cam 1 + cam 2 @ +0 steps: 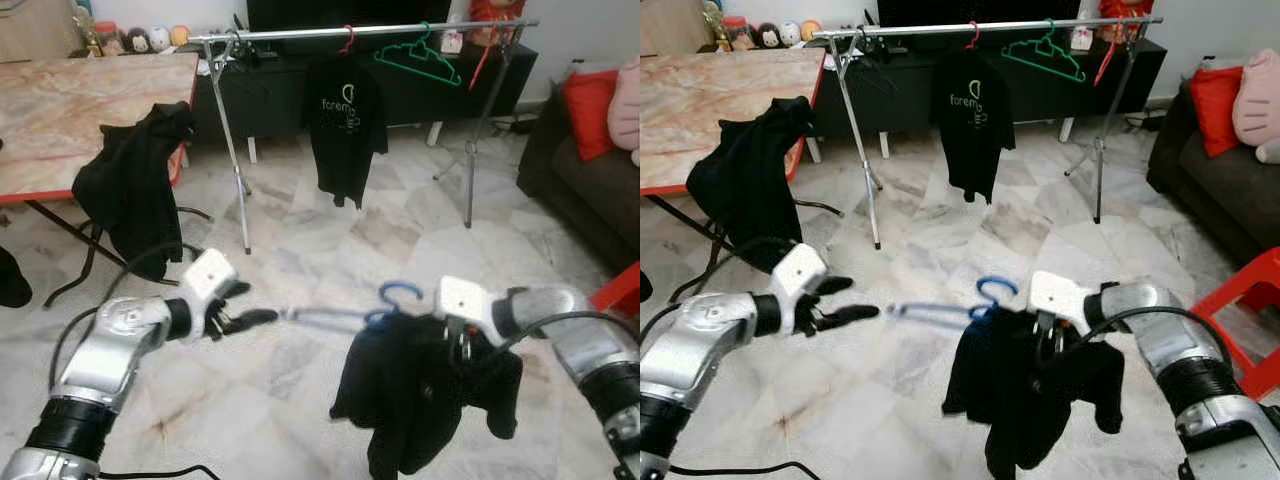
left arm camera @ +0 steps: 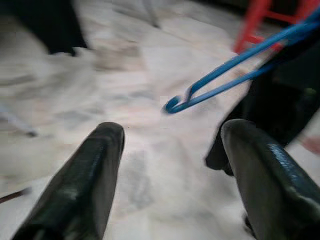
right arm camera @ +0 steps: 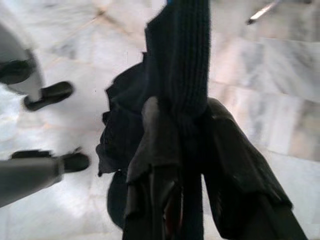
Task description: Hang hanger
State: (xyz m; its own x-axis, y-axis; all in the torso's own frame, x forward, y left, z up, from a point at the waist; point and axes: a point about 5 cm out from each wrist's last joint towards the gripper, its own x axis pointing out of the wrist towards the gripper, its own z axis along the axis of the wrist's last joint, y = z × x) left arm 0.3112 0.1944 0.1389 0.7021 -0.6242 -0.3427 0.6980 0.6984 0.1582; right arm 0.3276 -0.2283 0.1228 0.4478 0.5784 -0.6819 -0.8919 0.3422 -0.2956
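A blue hanger [image 1: 322,318] carrying a black garment [image 1: 420,395] hangs low over the marble floor. My right gripper [image 1: 458,345] is shut on the garment's dark cloth [image 3: 182,75] near the hanger's shoulder. The hanger's hook [image 1: 398,294] points up. My left gripper [image 1: 250,303] is open, just left of the hanger's bare end [image 2: 172,106], which lies beyond its fingers [image 2: 85,175] and does not touch them. Across the room stands a silver clothes rail [image 1: 350,32].
The rail holds a black T-shirt [image 1: 345,120] on a red hanger and a bare green hanger [image 1: 420,55]. A marble-top table [image 1: 80,100] with a black garment [image 1: 135,185] draped at its corner stands left. A dark sofa [image 1: 590,180] and a red stool [image 1: 620,290] are to the right.
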